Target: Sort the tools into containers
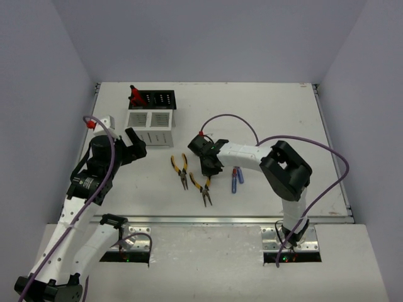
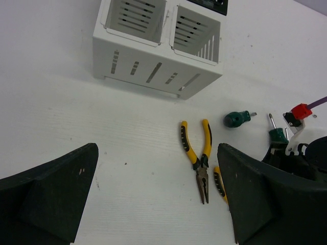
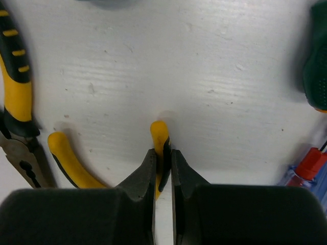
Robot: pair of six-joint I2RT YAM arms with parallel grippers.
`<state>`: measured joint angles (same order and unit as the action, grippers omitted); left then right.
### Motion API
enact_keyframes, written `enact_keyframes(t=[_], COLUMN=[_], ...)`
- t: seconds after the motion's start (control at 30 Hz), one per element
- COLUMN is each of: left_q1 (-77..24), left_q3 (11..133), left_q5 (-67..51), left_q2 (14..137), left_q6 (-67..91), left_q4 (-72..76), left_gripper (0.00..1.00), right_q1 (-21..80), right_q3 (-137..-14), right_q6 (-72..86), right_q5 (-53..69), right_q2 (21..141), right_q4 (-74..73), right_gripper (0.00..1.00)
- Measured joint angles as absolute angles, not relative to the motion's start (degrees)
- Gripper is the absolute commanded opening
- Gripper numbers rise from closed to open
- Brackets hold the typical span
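Matte table (image 3: 214, 71); right tool (image 3: 163, 155) pinches curved yellow pliers (image 3: 159, 131).

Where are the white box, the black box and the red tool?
white box (image 2: 125, 53): left wrist view, slotted front wall.
black box (image 1: 161, 99): top view, perforated wall.
red tool (image 1: 135, 95): top view, handles.

The table (image 1: 283, 113) is showing plain white. The white bin (image 2: 153, 76) is showing dark slots down its sides. The black bin (image 1: 160, 99) is showing rows of pale dots, with red-and-black cutters (image 1: 135, 95) standing out against it. The first pliers (image 2: 196, 153) are wearing yellow handles with black ribbing, and the second pliers (image 3: 159, 133) are showing yellow over black. One screwdriver (image 2: 235, 119) is showing green and another screwdriver (image 1: 233, 181) blue. The left hand (image 2: 157, 150) and right hand (image 3: 163, 153) are looking black, their cables (image 1: 227, 117) purple.
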<state>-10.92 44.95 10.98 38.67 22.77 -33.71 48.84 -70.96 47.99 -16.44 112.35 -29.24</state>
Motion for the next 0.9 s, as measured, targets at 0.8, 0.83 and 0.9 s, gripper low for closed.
enact_keyframes(t=[0.8, 0.83, 0.9], left_q1=[-13.5, -13.5, -13.5], left_q3=[44.93, 44.54, 42.37], left_q5=[-3.61, -5.89, -10.73], left_q2=[36.02, 36.24, 36.66], left_q6=[22.12, 22.81, 24.81], left_q4=[-30.9, -29.65, -25.81], left_gripper=[1.0, 1.0, 1.0], right_q1=[48.84, 48.84, 48.84], right_q3=[-54.93, -54.92, -54.92], right_q6=[41.33, 41.35, 41.39], right_q5=[-14.82, -14.76, -14.66], right_q2=[89.72, 88.8, 86.92], right_q4=[-21.16, -20.94, -20.52], right_gripper=[0.0, 0.0, 0.0])
